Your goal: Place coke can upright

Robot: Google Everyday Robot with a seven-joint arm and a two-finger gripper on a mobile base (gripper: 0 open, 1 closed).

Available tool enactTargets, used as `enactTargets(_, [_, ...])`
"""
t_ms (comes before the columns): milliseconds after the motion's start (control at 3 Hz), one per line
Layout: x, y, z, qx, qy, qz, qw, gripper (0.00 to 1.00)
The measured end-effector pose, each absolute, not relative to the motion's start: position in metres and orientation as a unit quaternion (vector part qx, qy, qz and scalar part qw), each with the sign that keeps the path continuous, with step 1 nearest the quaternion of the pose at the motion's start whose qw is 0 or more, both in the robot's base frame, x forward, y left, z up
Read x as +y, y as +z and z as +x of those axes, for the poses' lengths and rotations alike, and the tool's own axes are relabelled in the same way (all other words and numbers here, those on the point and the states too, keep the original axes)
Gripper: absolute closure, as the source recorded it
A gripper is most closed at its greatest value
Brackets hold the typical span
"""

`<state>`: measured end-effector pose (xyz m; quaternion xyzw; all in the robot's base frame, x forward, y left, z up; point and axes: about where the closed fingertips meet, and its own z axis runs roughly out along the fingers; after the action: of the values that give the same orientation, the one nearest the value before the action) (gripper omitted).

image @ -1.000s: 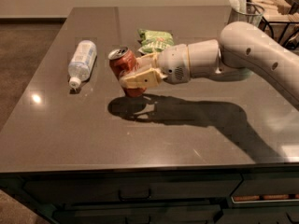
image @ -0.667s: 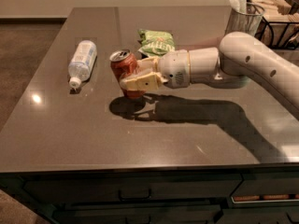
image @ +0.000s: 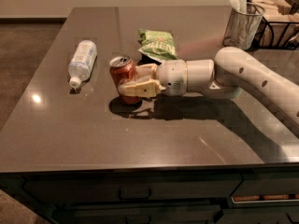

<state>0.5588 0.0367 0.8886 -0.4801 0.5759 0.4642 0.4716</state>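
Note:
The red coke can (image: 122, 73) stands nearly upright on the dark grey counter (image: 140, 134), silver top with pull tab facing up. Its base is at or just above the surface. My gripper (image: 131, 80) reaches in from the right and is shut on the can, with one cream finger (image: 138, 88) across its front and the other behind it. The white arm (image: 243, 78) runs off to the right.
A clear plastic water bottle (image: 82, 59) with a white cap lies on its side left of the can. A green chip bag (image: 158, 43) lies just behind the gripper. A wire mesh cup (image: 242, 22) and a black wire rack (image: 278, 17) stand at the back right.
The gripper with the can has lowered slightly and the can has turned closer to upright, towards the counter surface.

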Motion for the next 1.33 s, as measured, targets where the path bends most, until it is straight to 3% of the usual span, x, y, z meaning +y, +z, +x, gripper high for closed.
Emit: enactTargets(1333, [0.0473, 0.8856, 0.5573, 0.568, 0.482, -0.469, 0.475, 0.05])
